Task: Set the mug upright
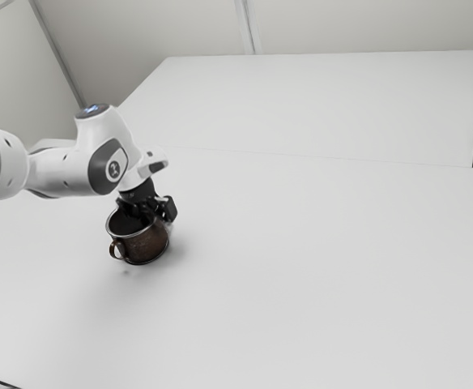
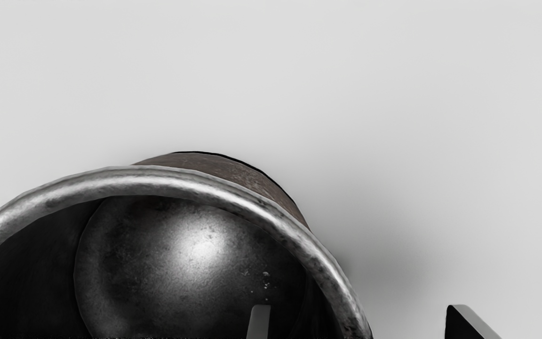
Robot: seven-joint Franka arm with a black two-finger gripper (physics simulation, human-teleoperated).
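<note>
The gripper (image 1: pixel 151 212) is over the brown metal mug (image 1: pixel 147 245) in the exterior view, at the rim's side away from the handle. The mug's mouth faces up and tilts toward the exterior view's left, where the handle hangs. In the wrist view the gripper (image 2: pixel 358 320) is open, one finger inside the mouth of the mug (image 2: pixel 200 235) and the other outside, the mug's wall standing between them with space on both sides. The mug's lower edge is near the table; whether it touches is unclear.
A white table (image 1: pixel 301 267) stretches around the mug, with a second white surface (image 1: pixel 317 101) behind it. Pale walls stand at the back, and a dark strip lies at the near left corner of the exterior view.
</note>
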